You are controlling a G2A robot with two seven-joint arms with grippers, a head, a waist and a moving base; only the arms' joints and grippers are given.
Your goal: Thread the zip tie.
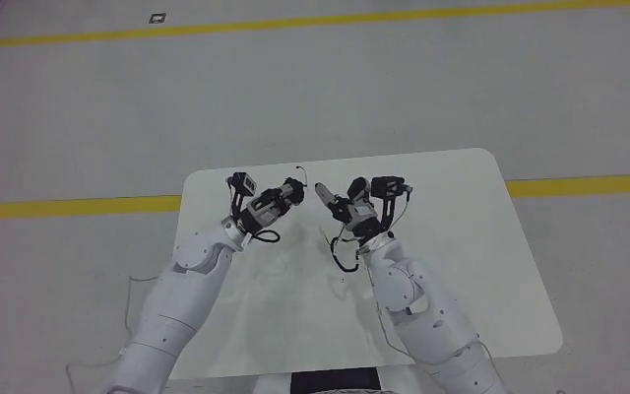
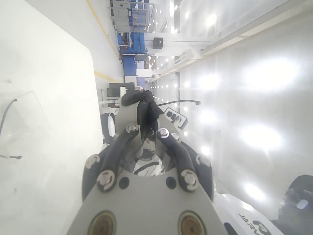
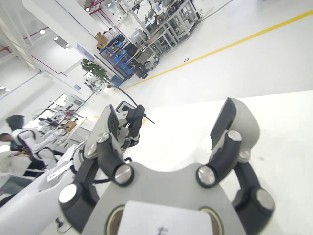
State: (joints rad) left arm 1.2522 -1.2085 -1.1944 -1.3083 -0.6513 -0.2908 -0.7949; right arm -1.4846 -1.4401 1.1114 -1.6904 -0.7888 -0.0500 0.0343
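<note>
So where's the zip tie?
In the top view, the zip tie sticks out of the left end effector, facing the open right end effector.

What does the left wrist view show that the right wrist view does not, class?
Left wrist, not right wrist: thin black strands lying on the table. Right wrist, not left wrist: the right end effector, open and empty. Both: the left end effector shut on the zip tie, and the white table.
</note>
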